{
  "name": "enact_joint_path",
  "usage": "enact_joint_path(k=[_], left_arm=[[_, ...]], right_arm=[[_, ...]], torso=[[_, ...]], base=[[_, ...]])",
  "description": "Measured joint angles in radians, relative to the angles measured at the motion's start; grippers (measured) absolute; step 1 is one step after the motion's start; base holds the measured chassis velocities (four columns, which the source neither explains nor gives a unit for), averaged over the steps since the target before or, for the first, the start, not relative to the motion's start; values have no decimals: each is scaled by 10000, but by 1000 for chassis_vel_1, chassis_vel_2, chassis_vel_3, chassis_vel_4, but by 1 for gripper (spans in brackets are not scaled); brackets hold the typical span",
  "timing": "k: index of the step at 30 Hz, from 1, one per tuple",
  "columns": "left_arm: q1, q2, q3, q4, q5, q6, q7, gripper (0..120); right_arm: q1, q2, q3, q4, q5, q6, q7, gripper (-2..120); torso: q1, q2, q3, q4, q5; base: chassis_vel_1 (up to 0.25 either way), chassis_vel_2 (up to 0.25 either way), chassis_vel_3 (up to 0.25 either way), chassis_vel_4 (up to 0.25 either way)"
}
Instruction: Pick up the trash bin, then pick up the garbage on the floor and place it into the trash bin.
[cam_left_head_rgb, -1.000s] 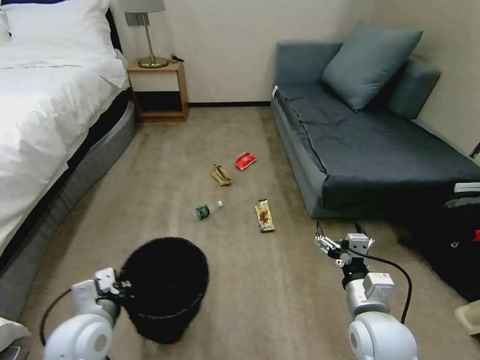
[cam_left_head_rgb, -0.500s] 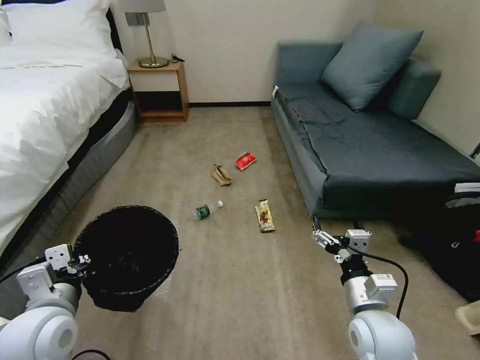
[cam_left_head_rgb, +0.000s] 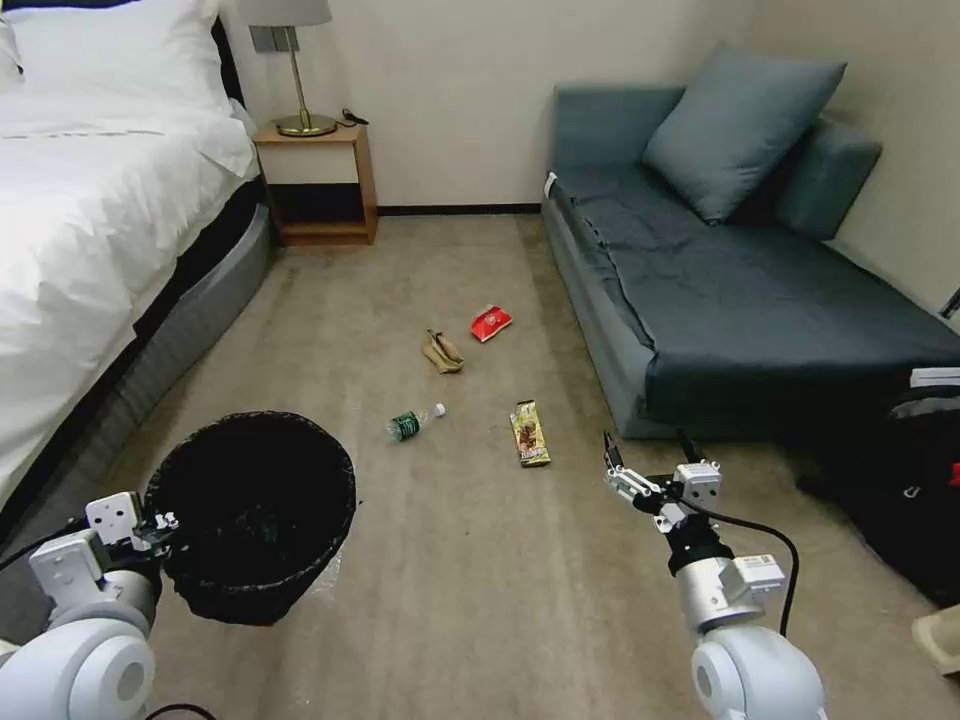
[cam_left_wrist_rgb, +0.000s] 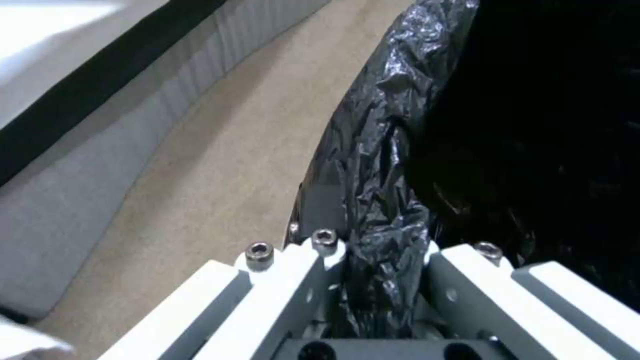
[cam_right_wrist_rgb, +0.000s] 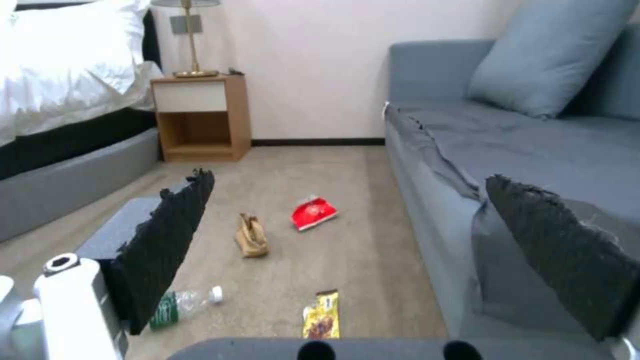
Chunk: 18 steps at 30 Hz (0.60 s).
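Left tool (cam_left_head_rgb: 160, 525) clamped on the rim of the trash bin (cam_left_head_rgb: 255, 515), a round black basket with a crinkled liner, held near the bed (cam_left_head_rgb: 90, 220). Left wrist view shows the liner (cam_left_wrist_rgb: 380, 200) pinched between the fingers (cam_left_wrist_rgb: 293, 280). On the carpet: bottle (cam_left_head_rgb: 413, 421), paper bag (cam_left_head_rgb: 442, 351), red packet (cam_left_head_rgb: 490, 321), snack wrapper (cam_left_head_rgb: 530, 432). Right tool (cam_left_head_rgb: 650, 470) spread wide, empty, just beside the sofa (cam_left_head_rgb: 740, 270).

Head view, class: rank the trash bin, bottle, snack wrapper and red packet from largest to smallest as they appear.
1. trash bin, far the largest, though also nearest the camera.
2. snack wrapper and bottle: look alike in length, so unranked.
3. red packet, smallest-looking, but lying farthest away, so unsure.
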<state>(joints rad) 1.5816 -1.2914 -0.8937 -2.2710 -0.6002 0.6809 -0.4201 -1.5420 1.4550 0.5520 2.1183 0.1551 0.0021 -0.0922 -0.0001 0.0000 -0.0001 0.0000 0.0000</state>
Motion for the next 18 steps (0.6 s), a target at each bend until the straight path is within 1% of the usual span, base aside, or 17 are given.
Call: enact_joint_path(k=[5, 10, 14, 17, 18], left_arm=[[11, -22, 53, 10, 38, -20, 21, 2], [-54, -15, 73, 10, 42, -24, 30, 2], [-84, -2, 67, 19, 34, -26, 29, 2], [-91, 2, 64, 35, 23, -43, 30, 2], [-101, 3, 62, 46, 23, -58, 29, 2]], right_arm=[[-55, 25, -8, 26, -76, 26, -58, 100], [-115, 29, -4, 77, -129, 43, -109, 100], [-131, 51, -11, 98, -165, 45, -126, 100], [-132, 76, -27, 108, -190, 45, -143, 100], [-127, 79, -28, 108, -199, 46, -146, 100]], torso=[[1, 0, 1, 1, 0], [0, -1, 1, -1, 1], [0, 0, 0, -1, 0], [0, 0, -1, 0, 4], [0, 0, 0, 0, 0]], base=[[-175, 185, 171, -174], [-227, 250, 247, -235], [-267, 258, 263, -269], [-321, 309, 305, -317], [-337, 314, 318, -318]])
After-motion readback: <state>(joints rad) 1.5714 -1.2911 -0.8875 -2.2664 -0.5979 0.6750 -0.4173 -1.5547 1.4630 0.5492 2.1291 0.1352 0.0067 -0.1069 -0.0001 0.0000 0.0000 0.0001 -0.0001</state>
